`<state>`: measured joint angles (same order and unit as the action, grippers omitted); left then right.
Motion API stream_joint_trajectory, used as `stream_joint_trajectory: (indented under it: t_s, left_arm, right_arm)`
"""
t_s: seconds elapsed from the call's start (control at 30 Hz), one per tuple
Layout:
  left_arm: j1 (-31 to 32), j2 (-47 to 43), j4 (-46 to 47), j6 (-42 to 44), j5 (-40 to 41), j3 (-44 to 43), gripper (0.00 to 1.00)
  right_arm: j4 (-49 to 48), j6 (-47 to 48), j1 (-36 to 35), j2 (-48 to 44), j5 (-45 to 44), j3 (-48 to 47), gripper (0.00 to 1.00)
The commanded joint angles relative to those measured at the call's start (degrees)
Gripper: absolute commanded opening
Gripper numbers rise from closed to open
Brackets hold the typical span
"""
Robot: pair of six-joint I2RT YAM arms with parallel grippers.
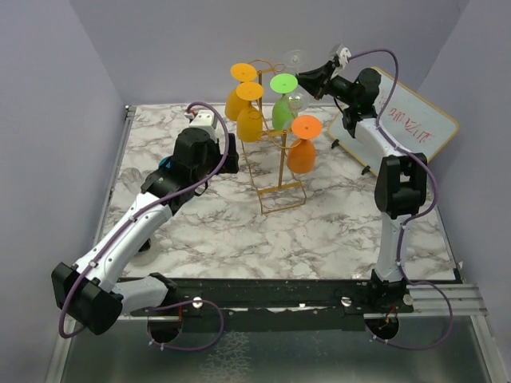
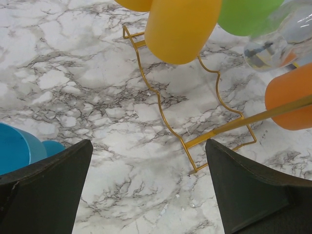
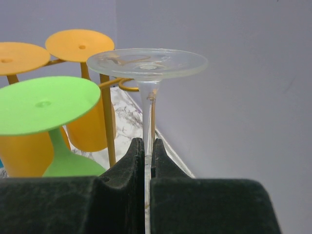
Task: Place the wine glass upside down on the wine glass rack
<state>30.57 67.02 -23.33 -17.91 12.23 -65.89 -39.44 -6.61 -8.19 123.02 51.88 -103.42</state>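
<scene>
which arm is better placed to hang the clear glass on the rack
Right: the right claw holds the glass by its stem, foot up, at the rack; the left claw is open and empty.

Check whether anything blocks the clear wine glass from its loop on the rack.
Nothing visible does. The right gripper is shut on the stem of the clear wine glass, foot up, and the stem stands right at a curled loop of the wine glass rack. The green glass hangs off to one side, not between them.

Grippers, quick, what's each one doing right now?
Left gripper: open, holding nothing.
Right gripper: shut on the clear wine glass, at its stem.
</scene>
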Motion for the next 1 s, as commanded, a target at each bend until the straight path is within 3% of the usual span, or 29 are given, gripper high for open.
stream_joint_trajectory:
  t_s: [0.0, 0.27, 0.53, 0.97]
  left_arm:
    - [-0.8, 1.3, -1.0, 0.1, -1.5, -0.6, 0.99]
    - [-1.1, 1.5, -1.0, 0.1, -1.6, 0.7, 0.99]
    - [-1.5, 1.7, -0.9, 0.4, -0.7, 1.4, 0.99]
    - [-1.7, 0.8, -0.2, 0.4, 0.1, 2.5, 0.99]
  right_arm:
    - [-7.5, -3.8, -0.2, 1.8, 3.0, -4.4, 0.01]
    - [-1.4, 1.1, -0.7, 5.3, 4.0, -11.3, 0.00]
    - [14.4, 13.4, -1.2, 8.8, 6.3, -19.8, 0.01]
    - [17.9, 19.7, -1.8, 9.4, 8.5, -20.5, 0.01]
